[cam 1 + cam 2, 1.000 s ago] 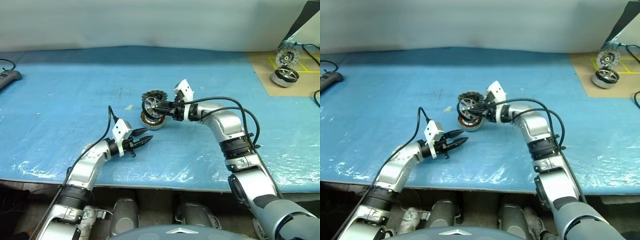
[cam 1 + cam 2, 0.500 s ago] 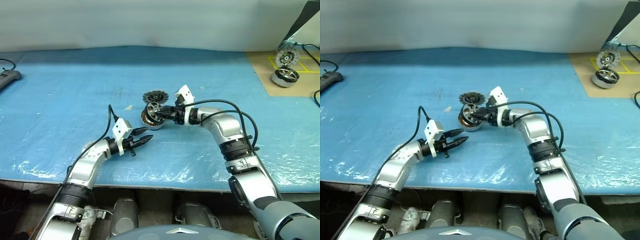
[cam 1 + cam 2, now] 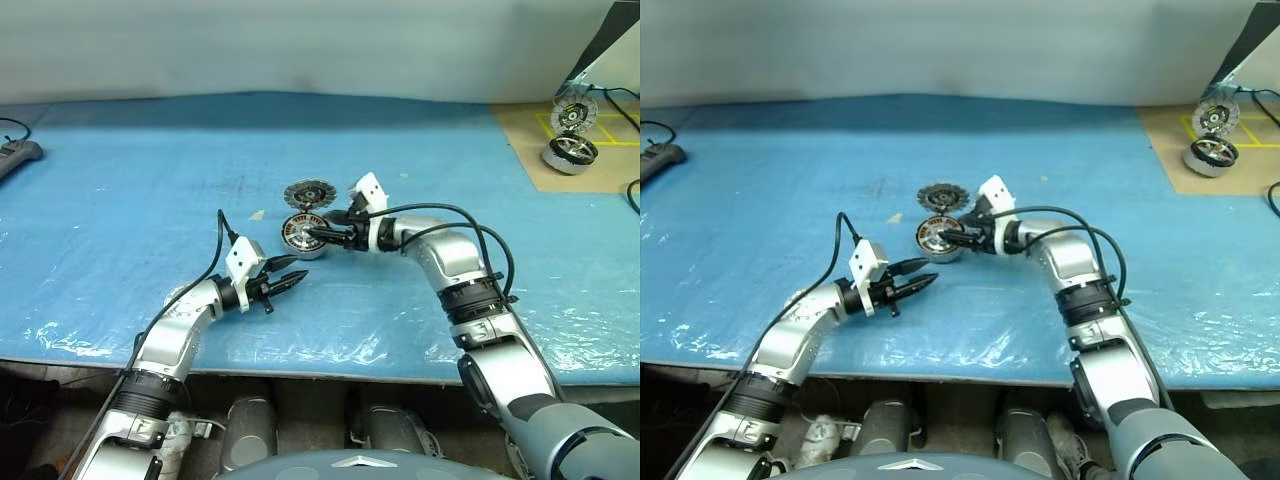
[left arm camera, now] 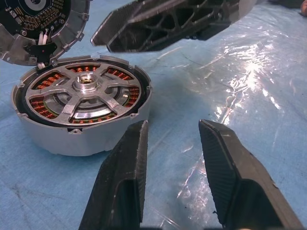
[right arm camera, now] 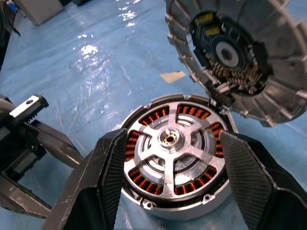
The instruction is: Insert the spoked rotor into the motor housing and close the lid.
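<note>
The motor housing (image 3: 302, 239) stands on the blue sheet mid-table, copper windings showing. The spoked rotor (image 5: 169, 140) lies flat inside it, hub up. My right gripper (image 3: 319, 232) is open, its fingers (image 5: 111, 172) spread to either side of the housing and off the rotor. The lid (image 3: 309, 192) leans tilted at the housing's far edge, its finned face and dark centre (image 5: 229, 51) showing. My left gripper (image 3: 290, 273) hovers just short of the housing on the near left, open with nothing between its fingers (image 4: 128, 163).
A brown board at the far right carries a like motor (image 3: 570, 153) and wheel (image 3: 574, 113). A black device (image 3: 16, 155) lies at the left edge. A small paper scrap (image 3: 258, 214) sits left of the lid. The table's front edge runs close below my arms.
My right gripper brought the rotor down from in front of the lid into the housing, then opened and let it go. The left arm has stayed still.
</note>
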Controlling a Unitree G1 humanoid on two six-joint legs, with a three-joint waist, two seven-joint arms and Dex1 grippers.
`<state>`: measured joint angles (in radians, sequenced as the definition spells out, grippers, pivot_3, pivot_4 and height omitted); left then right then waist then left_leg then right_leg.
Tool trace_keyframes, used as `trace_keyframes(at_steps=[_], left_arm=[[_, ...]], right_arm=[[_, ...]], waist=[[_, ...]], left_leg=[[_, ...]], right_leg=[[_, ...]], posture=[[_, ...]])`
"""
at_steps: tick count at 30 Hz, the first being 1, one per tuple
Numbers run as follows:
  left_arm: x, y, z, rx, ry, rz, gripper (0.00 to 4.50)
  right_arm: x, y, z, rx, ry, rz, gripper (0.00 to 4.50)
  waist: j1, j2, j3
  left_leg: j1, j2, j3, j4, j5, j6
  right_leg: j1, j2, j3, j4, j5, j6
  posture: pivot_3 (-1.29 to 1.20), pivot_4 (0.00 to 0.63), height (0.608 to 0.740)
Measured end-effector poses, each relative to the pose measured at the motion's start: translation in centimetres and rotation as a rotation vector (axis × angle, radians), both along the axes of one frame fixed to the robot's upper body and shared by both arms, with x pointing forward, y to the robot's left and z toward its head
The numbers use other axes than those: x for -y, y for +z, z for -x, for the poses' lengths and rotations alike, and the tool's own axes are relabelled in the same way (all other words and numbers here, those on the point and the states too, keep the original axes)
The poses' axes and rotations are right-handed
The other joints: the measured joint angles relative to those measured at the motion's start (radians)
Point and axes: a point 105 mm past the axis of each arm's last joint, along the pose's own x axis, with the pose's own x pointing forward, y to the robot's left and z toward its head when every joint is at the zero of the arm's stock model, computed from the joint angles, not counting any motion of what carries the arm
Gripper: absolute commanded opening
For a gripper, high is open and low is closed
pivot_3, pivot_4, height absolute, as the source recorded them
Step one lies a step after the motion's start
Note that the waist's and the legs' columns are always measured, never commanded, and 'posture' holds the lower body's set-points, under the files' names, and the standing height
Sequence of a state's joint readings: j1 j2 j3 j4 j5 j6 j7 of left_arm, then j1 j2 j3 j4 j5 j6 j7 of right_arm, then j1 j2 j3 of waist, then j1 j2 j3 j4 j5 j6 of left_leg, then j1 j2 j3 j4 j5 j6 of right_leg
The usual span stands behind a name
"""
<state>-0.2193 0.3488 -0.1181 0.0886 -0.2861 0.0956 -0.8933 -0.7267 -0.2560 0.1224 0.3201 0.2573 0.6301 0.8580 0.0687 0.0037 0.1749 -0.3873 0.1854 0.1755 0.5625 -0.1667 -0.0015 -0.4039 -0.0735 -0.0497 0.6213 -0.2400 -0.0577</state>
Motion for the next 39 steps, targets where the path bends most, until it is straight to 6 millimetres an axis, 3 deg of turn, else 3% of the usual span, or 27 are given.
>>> trace_keyframes(at_steps=[2, 5, 12, 13, 21, 29, 35, 39], left_arm=[[0.0, 0.0, 0.0, 0.000, 0.000, 0.000, 1.79], [-0.1, -0.2, -0.1, -0.005, 0.005, -0.001, 1.79], [-0.2, -0.2, -0.2, -0.005, 0.008, 0.000, 1.79], [-0.2, -0.2, -0.2, -0.005, 0.008, 0.000, 1.79], [-0.7, -0.8, -0.4, -0.005, 0.026, 0.003, 1.79], [-2.0, -2.2, -0.9, -0.010, 0.061, 0.010, 1.79], [-2.7, 1.7, -3.6, 0.047, 0.101, 0.071, 1.79], [-2.9, 5.1, -5.8, 0.098, 0.125, 0.126, 1.79]], right_arm=[[-0.1, 0.9, 0.0, 0.016, 0.008, -0.032, 3.30], [-0.3, 1.7, 0.1, 0.029, 0.017, -0.078, 2.66], [-2.0, 1.6, 0.5, 0.062, 0.035, -0.081, 0.14], [-2.4, 1.3, 0.6, 0.073, 0.037, -0.064, 0.04], [-3.4, -2.1, -0.6, 0.091, -0.049, 0.082, 0.04], [-2.9, -2.1, -0.8, 0.129, -0.032, 0.116, 0.04], [-2.0, -1.6, 1.1, 0.065, 0.010, 0.006, 0.04], [1.1, 0.7, 2.7, 0.064, -0.003, -0.067, 0.04]], waist=[[0.000, 0.000, 0.000], [0.000, 0.000, 0.000], [-0.001, 0.000, 0.000], [-0.001, 0.000, 0.000], [-0.001, 0.000, 0.000], [0.000, 0.000, 0.000], [0.005, 0.000, 0.000], [0.010, -0.001, 0.000]], left_leg=[[0.000, 0.000, 0.000, 0.000, 0.000, 0.000], [0.000, 0.000, 0.000, 0.000, 0.000, 0.000], [0.000, 0.000, 0.000, 0.000, 0.000, 0.000], [0.000, 0.000, 0.000, 0.000, 0.000, 0.000], [-0.001, 0.000, 0.000, 0.000, 0.000, -0.001], [0.000, 0.000, 0.000, 0.000, 0.000, 0.000], [-0.001, 0.000, 0.000, 0.000, 0.000, 0.000], [-0.001, 0.000, 0.000, 0.000, 0.000, 0.000]], right_leg=[[0.000, 0.000, 0.000, 0.000, 0.000, 0.000], [0.000, 0.000, 0.000, 0.000, 0.000, 0.000], [0.000, 0.000, 0.000, 0.000, 0.000, 0.000], [0.000, 0.000, 0.000, 0.000, 0.000, 0.000], [-0.001, 0.000, 0.000, 0.000, 0.000, 0.000], [0.000, 0.000, 0.000, 0.000, 0.000, 0.000], [0.000, 0.000, 0.000, 0.000, 0.000, 0.000], [0.000, 0.000, 0.000, -0.001, 0.000, 0.000]], posture=[[0.00, 0.150, 0.740], [0.00, 0.150, 0.740], [0.00, 0.150, 0.740], [0.00, 0.150, 0.740], [0.00, 0.150, 0.740], [0.00, 0.150, 0.740], [0.00, 0.150, 0.740], [0.00, 0.150, 0.740]])
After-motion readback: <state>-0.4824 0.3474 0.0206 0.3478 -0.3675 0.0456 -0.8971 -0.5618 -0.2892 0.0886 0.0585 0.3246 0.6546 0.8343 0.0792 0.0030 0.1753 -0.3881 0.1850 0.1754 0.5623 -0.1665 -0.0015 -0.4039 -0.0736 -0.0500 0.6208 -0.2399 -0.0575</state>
